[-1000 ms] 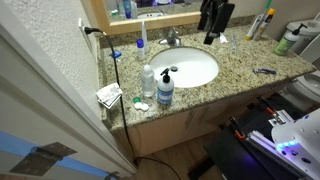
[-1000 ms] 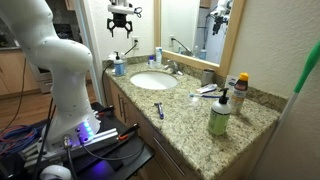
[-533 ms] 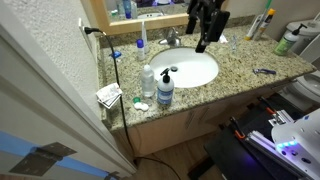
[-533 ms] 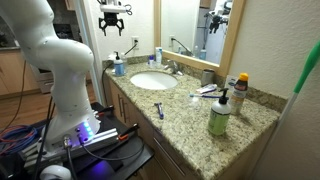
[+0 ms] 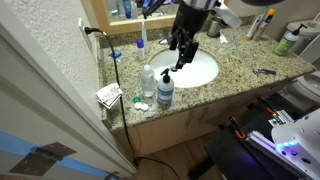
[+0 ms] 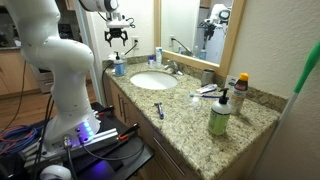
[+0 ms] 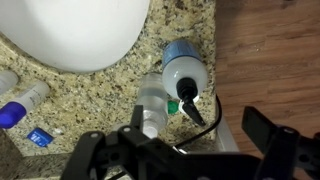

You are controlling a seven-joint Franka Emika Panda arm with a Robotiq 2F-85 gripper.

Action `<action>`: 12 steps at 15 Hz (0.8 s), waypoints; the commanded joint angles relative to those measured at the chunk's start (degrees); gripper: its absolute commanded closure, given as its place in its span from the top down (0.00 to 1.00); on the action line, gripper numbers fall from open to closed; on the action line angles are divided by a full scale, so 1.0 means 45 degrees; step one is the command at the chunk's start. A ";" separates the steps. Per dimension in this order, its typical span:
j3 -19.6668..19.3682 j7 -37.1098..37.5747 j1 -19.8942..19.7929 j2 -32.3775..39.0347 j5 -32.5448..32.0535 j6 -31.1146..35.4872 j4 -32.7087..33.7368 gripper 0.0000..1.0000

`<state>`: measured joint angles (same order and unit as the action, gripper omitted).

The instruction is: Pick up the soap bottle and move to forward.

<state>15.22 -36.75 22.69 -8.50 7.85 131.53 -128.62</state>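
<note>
The soap bottle [image 5: 165,90] is blue-tinted with a black pump top and stands on the granite counter at the sink's front corner, next to a clear bottle [image 5: 148,80]. It also shows in an exterior view [image 6: 119,66] and from above in the wrist view [image 7: 184,72], with the clear bottle [image 7: 151,103] beside it. My gripper [image 5: 182,55] hangs open and empty above the sink, up and to the side of the bottle. In the wrist view its fingers [image 7: 180,150] frame the lower edge, spread wide, with the bottle's pump between them.
A white sink [image 5: 192,68] with a faucet [image 5: 172,38] sits mid-counter. A razor [image 5: 264,71], a green pump bottle [image 6: 219,114], toothbrushes [image 6: 205,92] and small packets [image 5: 110,95] lie on the counter. A mirror backs it. A black cord [image 5: 117,70] hangs from the wall outlet.
My gripper has moved from high near the mirror down and across the sink toward the soap bottle. The bottles have not moved.
</note>
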 commanded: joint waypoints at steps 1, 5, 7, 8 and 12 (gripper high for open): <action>0.0248 -0.0232 0.0048 0.0470 0.0316 0.0547 -0.0076 1.00; 0.0398 0.0039 -0.0034 0.0504 0.0153 0.0185 0.0063 1.00; 0.0400 0.0045 -0.0037 0.0503 0.0153 0.0187 0.0077 1.00; 0.0399 0.0045 -0.0037 0.0503 0.0152 0.0187 0.0077 1.00; 0.0457 0.0128 -0.0056 0.0824 -0.0173 0.1515 -0.0365 1.00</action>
<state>16.57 -36.64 22.99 -5.91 7.96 134.84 -129.20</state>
